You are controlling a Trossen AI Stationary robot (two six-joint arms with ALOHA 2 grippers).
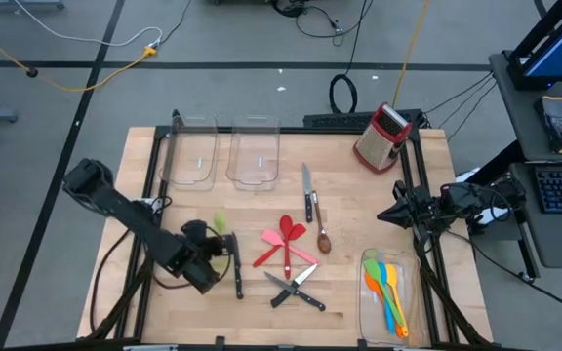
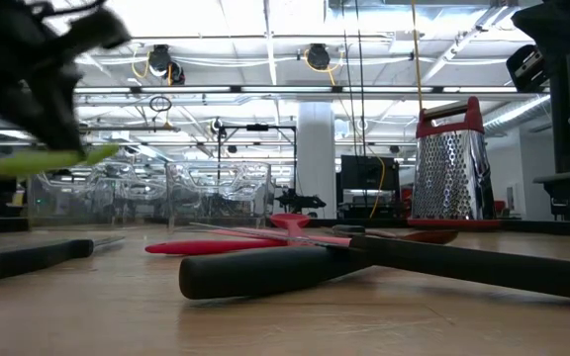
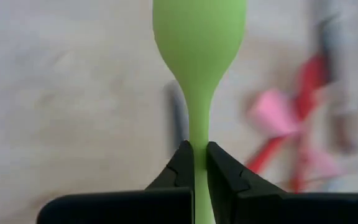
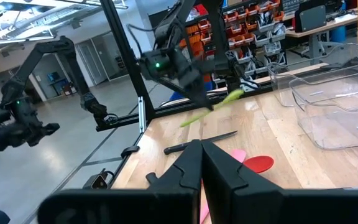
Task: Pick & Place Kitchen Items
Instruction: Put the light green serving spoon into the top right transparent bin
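Observation:
My left gripper is near the table's left front, shut on a green spoon that hangs above the wood. The spoon's bowl points away past the fingers. The low view shows the spoon well above the tabletop. On the table lie a red spatula, a pink spatula, a brown spoon and black-handled knives. My right gripper waits shut at the table's right edge, holding nothing. My left gripper pinches the green spoon's thin handle between its two fingers, a short way behind the bowl. The fingers slant down from the table's left and point along the handle toward the bowl. The spoon is lifted clear of the table, near level.
Two clear bins stand at the far side and a red box grater at the far right. A third clear bin at the near right holds several coloured utensils. Bare wood lies left of the knives.

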